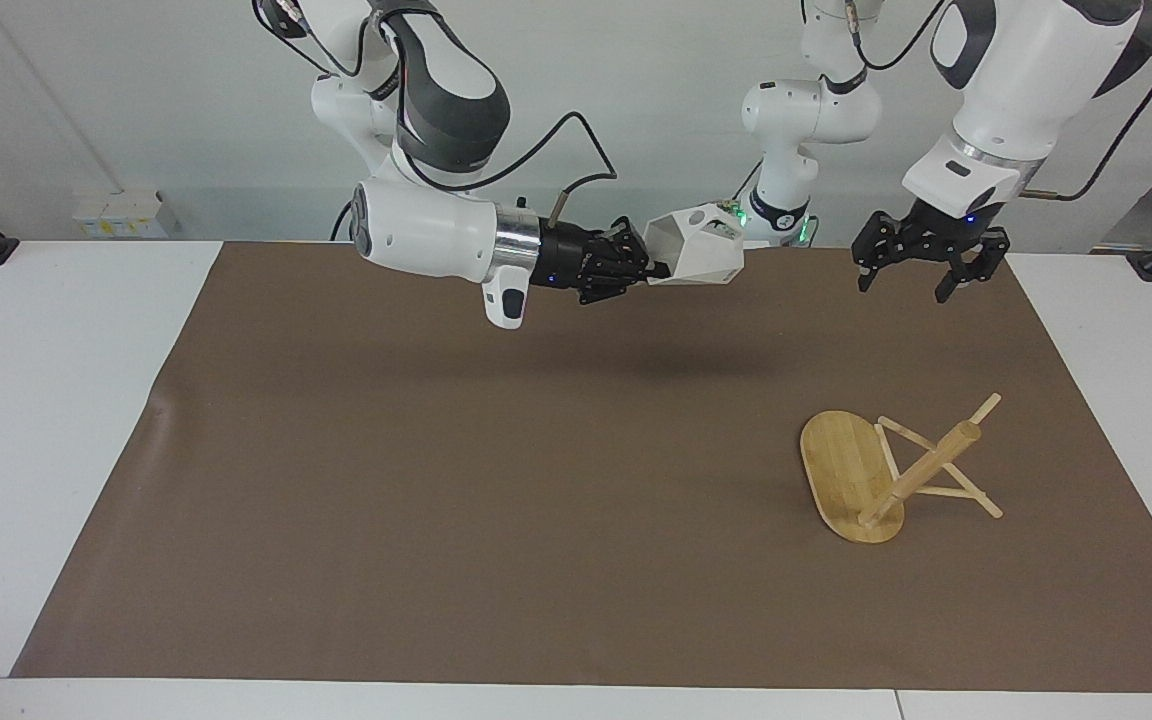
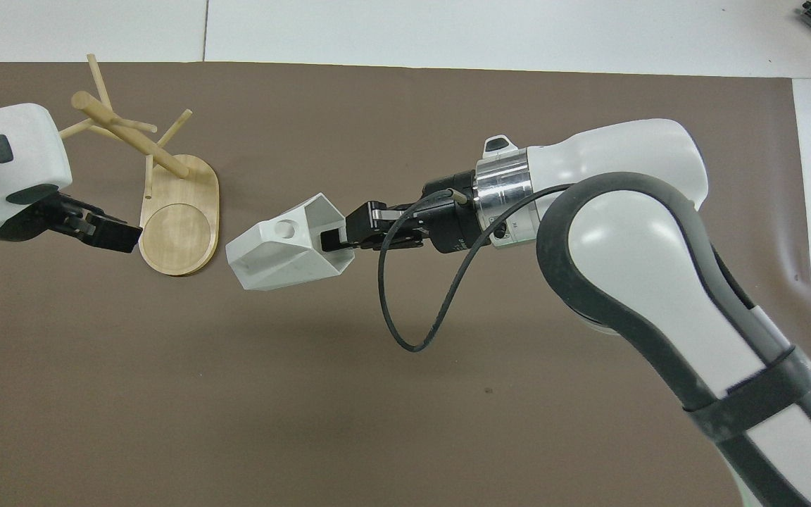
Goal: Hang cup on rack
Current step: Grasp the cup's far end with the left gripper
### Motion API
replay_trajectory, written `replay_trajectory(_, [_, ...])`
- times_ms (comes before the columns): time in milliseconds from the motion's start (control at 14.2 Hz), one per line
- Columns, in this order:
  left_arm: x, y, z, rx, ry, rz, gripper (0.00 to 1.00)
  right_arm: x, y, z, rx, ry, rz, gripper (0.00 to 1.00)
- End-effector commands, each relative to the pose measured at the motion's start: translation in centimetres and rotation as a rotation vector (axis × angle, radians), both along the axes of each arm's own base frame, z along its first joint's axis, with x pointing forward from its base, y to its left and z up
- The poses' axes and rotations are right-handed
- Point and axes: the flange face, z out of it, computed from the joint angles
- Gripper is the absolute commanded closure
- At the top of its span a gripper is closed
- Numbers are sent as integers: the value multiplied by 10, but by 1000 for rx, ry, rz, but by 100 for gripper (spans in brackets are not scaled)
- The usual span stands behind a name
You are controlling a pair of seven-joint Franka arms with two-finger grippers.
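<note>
The white faceted cup [image 1: 698, 245] [image 2: 286, 243] hangs in the air on its side, high over the brown mat, its handle with the round hole turned up. My right gripper [image 1: 648, 268] [image 2: 333, 238] is shut on the cup's rim. The bamboo rack [image 1: 891, 470] [image 2: 152, 179] stands upright on the mat toward the left arm's end, its oval base flat on the mat and its post and pegs rising above it. My left gripper [image 1: 921, 275] [image 2: 120, 236] hangs open and empty in the air above the mat, over the edge of the rack's base in the overhead view.
A brown mat [image 1: 496, 480] covers the middle of the white table [image 1: 46, 400]. A loose black cable [image 2: 419, 310] loops from the right wrist. A third robot arm [image 1: 796, 150] stands at the robots' edge of the table.
</note>
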Motion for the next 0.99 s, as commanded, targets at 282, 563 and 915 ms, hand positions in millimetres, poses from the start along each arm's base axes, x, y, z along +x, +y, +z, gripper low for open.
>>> replay_trajectory(282, [-20, 5, -8, -85, -13, -551, 0, 5, -2, 4, 27, 34, -44, 100])
replay_trajectory(563, [-30, -4, -11, -183, 8, -615, 0, 4, -1, 4, 25, 35, -45, 100])
replay_trajectory(915, [-37, -36, -6, -269, -18, -687, 0, 5, -2, 4, 23, 43, -51, 100])
